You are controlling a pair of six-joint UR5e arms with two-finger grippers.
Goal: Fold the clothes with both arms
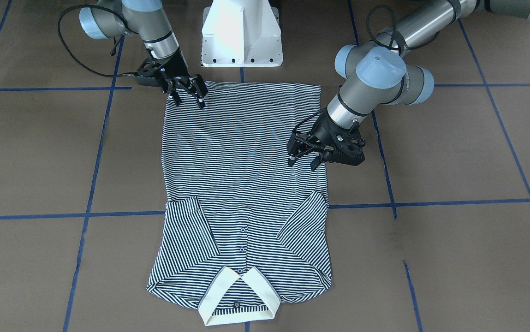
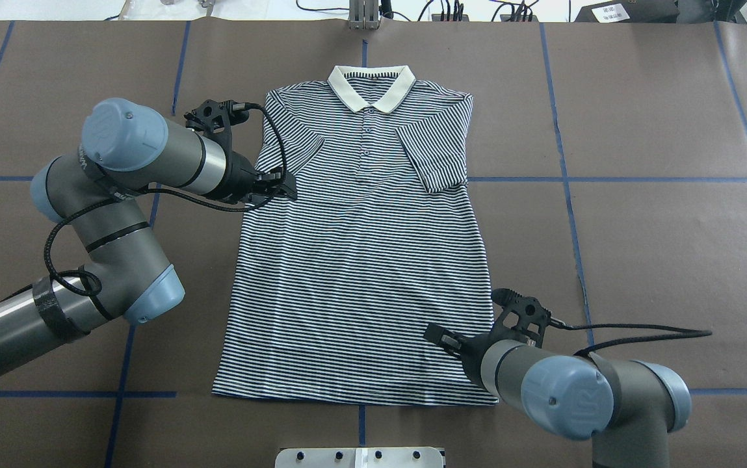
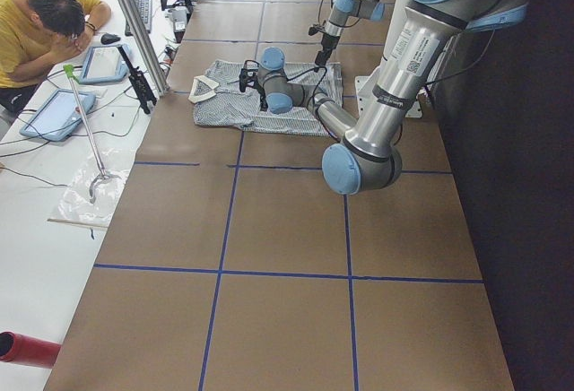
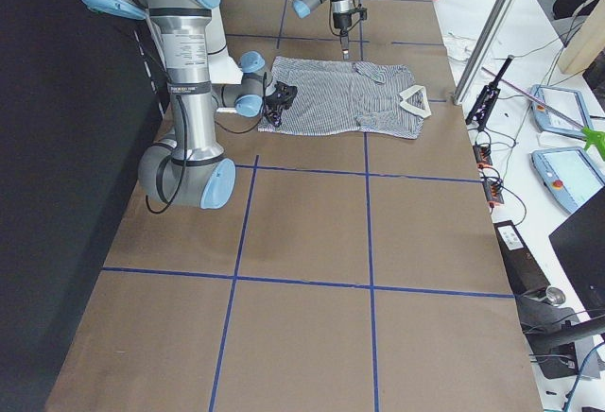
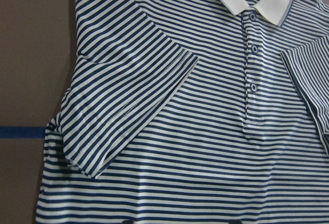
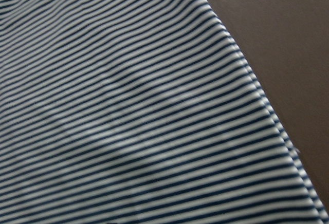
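1. Striped shirt (image 2: pixel 360 260) lies flat on table (image 2: pixel 640 227), front up. Long axis runs away from robot: collar (image 2: pixel 373 88) at far end, hem nearest robot. Sleeves folded inward.
2. L gripper (image 1: pixel 303 161): fingers spread, empty, over shirt's left edge below sleeve.
3. R gripper (image 1: pixel 189 100): fingers spread, empty, at right hem corner.
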